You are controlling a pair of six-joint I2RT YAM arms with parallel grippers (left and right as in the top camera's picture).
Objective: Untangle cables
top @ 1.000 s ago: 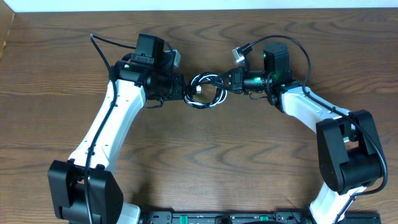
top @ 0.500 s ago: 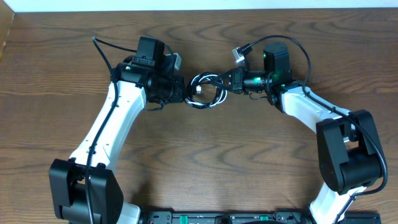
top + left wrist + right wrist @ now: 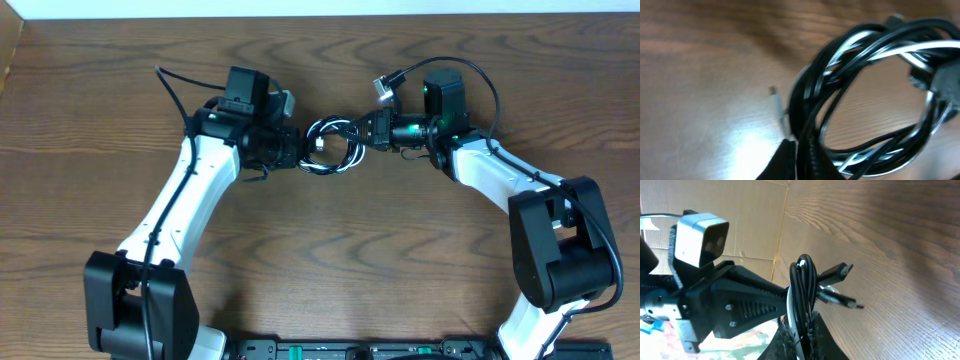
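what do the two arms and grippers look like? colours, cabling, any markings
Left arm and right arm match: white link shells, black joint housings, black bases. A thin black cable runs along each white link. Left gripper and right gripper are black, a small grey camera box by each. Green light on right wrist. No readable markings.

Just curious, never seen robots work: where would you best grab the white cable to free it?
Likely its loose plug end, poking clear of the coil; the rest of the white cable winds among black loops. Come from its outer side, pinching across the straight body.
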